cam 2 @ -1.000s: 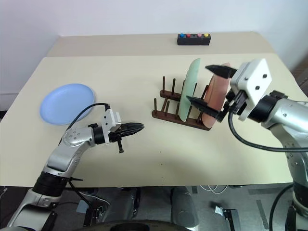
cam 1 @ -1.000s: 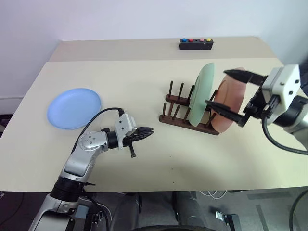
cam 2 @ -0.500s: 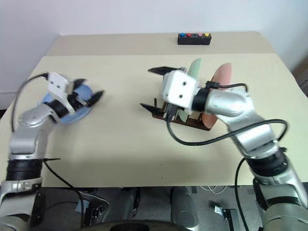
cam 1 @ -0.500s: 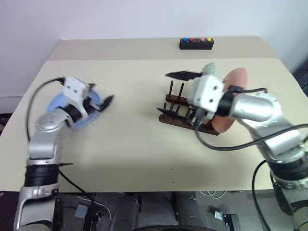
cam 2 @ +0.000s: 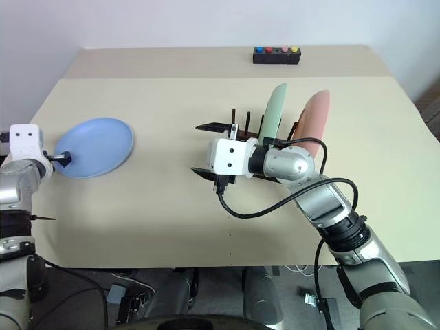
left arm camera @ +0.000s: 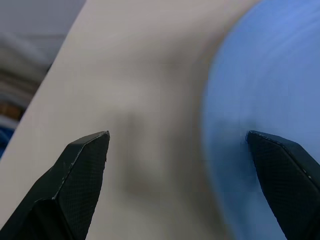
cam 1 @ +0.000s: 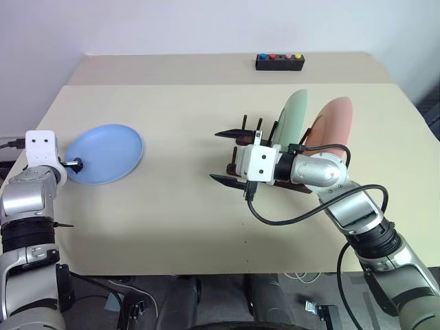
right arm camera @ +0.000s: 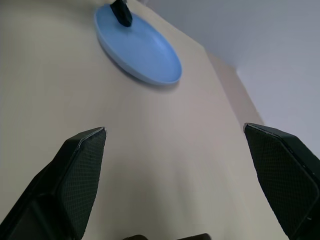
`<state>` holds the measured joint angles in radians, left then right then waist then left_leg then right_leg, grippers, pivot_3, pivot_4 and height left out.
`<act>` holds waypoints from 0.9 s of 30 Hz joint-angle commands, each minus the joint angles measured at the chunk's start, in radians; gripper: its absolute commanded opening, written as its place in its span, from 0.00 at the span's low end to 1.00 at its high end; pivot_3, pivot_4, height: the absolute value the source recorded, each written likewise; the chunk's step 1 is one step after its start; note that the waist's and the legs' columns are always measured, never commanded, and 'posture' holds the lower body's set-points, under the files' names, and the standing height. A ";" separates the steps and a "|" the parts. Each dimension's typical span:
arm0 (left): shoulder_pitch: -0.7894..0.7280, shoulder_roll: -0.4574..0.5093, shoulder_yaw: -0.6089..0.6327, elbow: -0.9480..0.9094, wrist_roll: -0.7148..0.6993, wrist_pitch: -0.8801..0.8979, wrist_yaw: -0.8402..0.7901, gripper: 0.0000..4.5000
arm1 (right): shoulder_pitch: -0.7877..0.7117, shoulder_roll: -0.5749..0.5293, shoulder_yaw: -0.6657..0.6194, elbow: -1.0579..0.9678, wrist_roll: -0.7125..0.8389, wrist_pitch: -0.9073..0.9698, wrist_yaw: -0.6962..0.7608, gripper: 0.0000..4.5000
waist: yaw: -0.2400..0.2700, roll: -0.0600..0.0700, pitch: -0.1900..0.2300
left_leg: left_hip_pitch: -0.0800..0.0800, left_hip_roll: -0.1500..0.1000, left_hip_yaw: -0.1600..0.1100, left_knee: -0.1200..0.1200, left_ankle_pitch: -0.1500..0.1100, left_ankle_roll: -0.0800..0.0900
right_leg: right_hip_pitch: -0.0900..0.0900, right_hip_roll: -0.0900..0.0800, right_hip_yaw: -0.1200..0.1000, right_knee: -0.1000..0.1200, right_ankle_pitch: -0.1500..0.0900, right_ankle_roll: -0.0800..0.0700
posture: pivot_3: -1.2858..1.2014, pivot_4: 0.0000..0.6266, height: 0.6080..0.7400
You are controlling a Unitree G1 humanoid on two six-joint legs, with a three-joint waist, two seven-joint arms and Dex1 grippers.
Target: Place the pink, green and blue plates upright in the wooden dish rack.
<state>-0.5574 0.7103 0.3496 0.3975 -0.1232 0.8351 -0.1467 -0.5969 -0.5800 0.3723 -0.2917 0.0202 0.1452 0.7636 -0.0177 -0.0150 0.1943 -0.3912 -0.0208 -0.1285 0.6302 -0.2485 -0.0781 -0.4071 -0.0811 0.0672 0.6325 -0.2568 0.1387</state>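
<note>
Blue plate waits flat on the bench; green plate and pink plate stand in the wooden dish rack.
Left claw is released at its rim for a grasp; right claw, released too, hangs beside the rack.

Silver-grey metal arms are showing white boxy wrist housings, black loose cables looping alongside, and tapering black fingers with a fine cross-hatched texture.

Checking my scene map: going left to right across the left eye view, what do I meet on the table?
Left gripper → blue plate → right gripper → wooden dish rack → green plate → pink plate.
</note>
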 commanded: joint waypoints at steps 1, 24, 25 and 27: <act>-0.030 0.020 -0.001 0.009 -0.027 0.044 -0.053 1.00 | 0.005 0.016 -0.031 -0.018 -0.012 -0.013 -0.003 1.00 | -0.002 0.000 0.000 | 0.000 0.000 0.000 0.000 0.000 0.000 | 0.000 0.000 0.000 0.000 0.000 0.000 | 0.52 0.24 1.00; -0.145 -0.255 0.003 -0.425 -0.101 -0.191 0.056 0.02 | -0.001 0.035 -0.070 0.023 -0.119 -0.061 -0.049 1.00 | 0.001 -0.003 0.000 | 0.000 0.000 0.000 0.000 0.001 -0.002 | 0.000 -0.001 0.000 0.000 0.001 0.000 | 0.52 0.24 1.00; -0.162 -0.264 -0.021 -0.445 -0.086 -0.216 0.064 0.02 | -0.010 0.039 -0.070 0.031 -0.130 -0.073 -0.058 1.00 | 0.001 -0.003 0.001 | 0.000 0.000 0.000 0.000 0.001 -0.002 | 0.000 -0.001 0.000 0.000 0.001 0.000 | 0.52 0.24 1.00; -0.191 -0.287 -0.048 -0.474 -0.074 -0.261 0.078 0.02 | -0.024 0.049 -0.071 0.044 -0.145 -0.092 -0.071 1.00 | 0.001 -0.003 0.001 | 0.000 0.000 0.000 0.000 0.001 -0.002 | 0.000 -0.001 0.000 0.000 0.001 0.000 | 0.52 0.24 1.00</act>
<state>-0.7189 0.4195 0.3153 -0.0107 -0.2149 0.6345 -0.0826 -0.5952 -0.5436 0.3318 -0.2315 -0.1122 0.0852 0.7128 -0.0169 -0.0181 0.1949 -0.3916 -0.0210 -0.1286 0.6303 -0.2475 -0.0800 -0.4074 -0.0818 0.0672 0.6320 -0.2554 0.1384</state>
